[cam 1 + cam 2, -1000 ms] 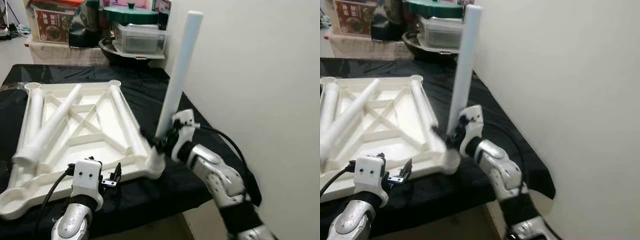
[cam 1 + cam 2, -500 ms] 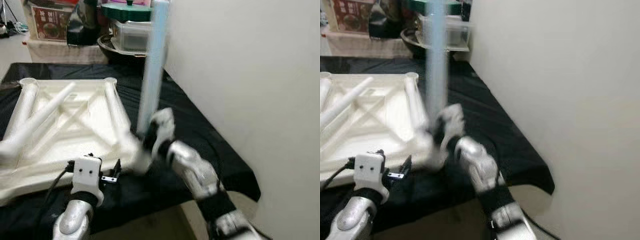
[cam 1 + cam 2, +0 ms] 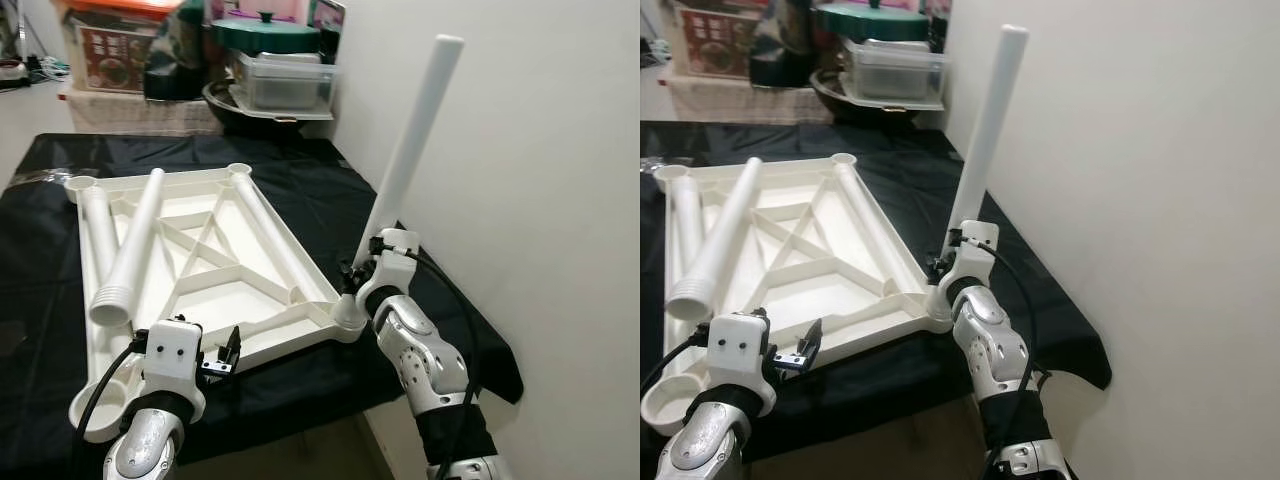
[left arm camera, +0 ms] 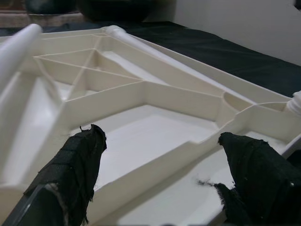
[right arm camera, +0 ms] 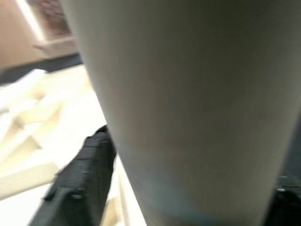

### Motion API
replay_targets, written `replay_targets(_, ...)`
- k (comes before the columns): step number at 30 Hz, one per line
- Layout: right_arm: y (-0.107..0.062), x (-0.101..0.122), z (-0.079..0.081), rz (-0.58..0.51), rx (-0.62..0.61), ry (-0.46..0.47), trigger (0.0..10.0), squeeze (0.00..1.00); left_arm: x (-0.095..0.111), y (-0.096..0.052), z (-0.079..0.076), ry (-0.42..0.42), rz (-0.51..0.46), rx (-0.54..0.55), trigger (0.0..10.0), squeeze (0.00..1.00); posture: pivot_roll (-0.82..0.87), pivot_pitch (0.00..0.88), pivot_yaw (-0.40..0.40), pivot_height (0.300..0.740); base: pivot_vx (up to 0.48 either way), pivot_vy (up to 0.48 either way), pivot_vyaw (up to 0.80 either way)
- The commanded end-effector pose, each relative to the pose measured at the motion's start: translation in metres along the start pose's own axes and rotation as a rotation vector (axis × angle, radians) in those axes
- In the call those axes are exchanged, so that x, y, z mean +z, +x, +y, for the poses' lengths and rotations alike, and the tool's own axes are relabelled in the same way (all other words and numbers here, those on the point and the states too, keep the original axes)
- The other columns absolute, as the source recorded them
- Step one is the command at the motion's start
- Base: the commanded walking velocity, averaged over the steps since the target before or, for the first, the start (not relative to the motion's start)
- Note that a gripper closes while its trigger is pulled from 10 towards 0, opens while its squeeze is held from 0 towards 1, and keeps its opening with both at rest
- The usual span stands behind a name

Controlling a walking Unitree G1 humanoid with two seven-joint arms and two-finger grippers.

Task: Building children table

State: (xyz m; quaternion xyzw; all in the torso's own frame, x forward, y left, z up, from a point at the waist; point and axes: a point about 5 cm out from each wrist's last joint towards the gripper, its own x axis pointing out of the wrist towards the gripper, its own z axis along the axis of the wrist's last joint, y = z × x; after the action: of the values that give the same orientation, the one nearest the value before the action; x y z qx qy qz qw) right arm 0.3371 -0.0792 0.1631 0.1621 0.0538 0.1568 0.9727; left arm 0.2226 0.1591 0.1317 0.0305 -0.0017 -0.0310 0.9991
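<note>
Black-draped table (image 3: pixel 300 180) bears tabletop (image 3: pixel 250 290); right end effector (image 3: pixel 362 272) grips leg (image 3: pixel 408 150).

three loose legs (image 3: pixel 125 245) lie on the upturned tabletop (image 3: pixel 230 280).

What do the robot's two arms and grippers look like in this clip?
Both arms are jointed silver metal with black bands at the joints. Each wrist carries a white boxy housing; the left one shows two small dark dots. Black cables loop from each wrist back along the forearm. The left gripper and right gripper have black fingers, wrapped in frayed black covering.
</note>
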Motion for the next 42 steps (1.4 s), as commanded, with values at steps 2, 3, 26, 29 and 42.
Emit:
replay_targets(2,0.0,0.008,0.026,-0.006,0.221,0.008,10.0,0.0,-0.003,0.0,-0.003,0.007,0.017,-0.015,10.0,0.0,0.17,0.0,-0.168,0.74,0.0,0.0,0.0)
replay_targets(3,-0.005,0.01,0.033,-0.004,0.339,-0.022,10.0,0.0,-0.003,0.0,-0.002,0.007,0.018,-0.015,10.0,0.0,0.17,0.0,-0.159,0.74,0.0,0.0,0.0)
replay_targets(26,-0.009,-0.011,0.0,0.13,0.038,-0.099,0.0,0.0,-0.017,-0.001,-0.007,0.017,0.076,-0.061,10.0,0.0,0.11,0.0,-0.087,0.74,0.0,0.0,0.0)
replay_targets(29,-0.007,-0.01,-0.035,0.108,-0.359,-0.097,0.0,0.0,-0.016,-0.001,-0.005,0.019,0.069,-0.051,10.0,0.0,0.13,0.0,-0.101,0.74,0.0,0.0,0.0)
replay_targets(42,-0.008,0.009,0.009,0.01,0.047,-0.076,10.0,0.67,-0.014,0.0,-0.005,0.025,0.055,-0.049,10.0,0.0,0.14,0.0,-0.117,0.74,0.0,0.0,0.0)
